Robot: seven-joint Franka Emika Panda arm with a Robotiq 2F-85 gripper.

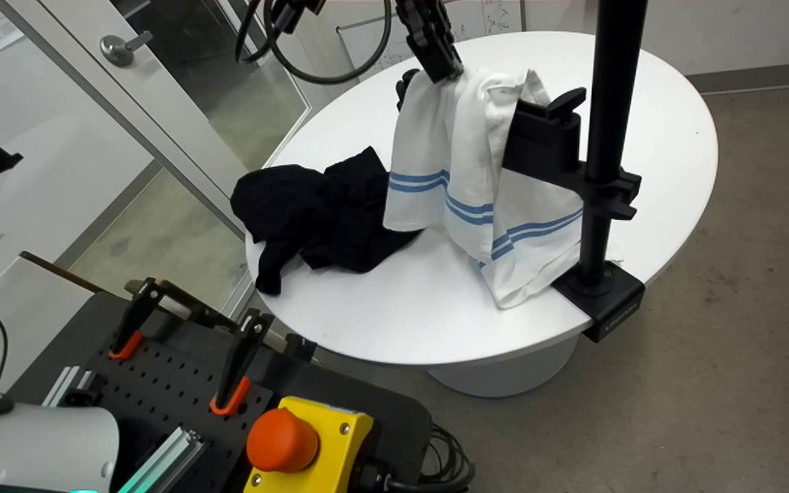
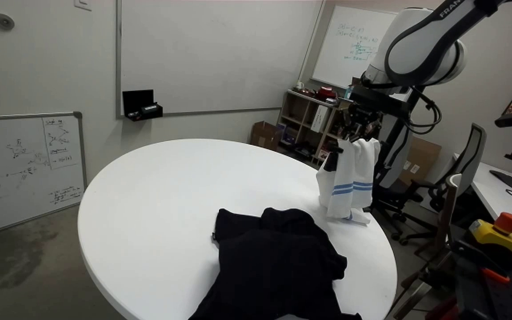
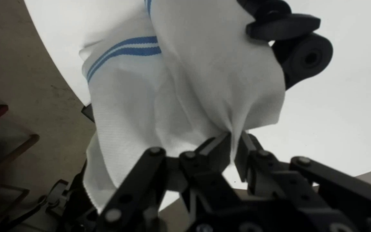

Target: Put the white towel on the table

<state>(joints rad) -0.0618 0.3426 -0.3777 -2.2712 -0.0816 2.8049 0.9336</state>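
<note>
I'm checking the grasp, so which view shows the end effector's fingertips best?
The wrist view: the end effector is close up, its fingertips on either side of a pinched fold of the white towel. Both exterior views show them smaller, at the towel's top, the pinch hard to make out.

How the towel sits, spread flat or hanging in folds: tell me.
Hanging in folds: the gripper pinches the towel near its top, and it drapes over the black stand's arm.
</note>
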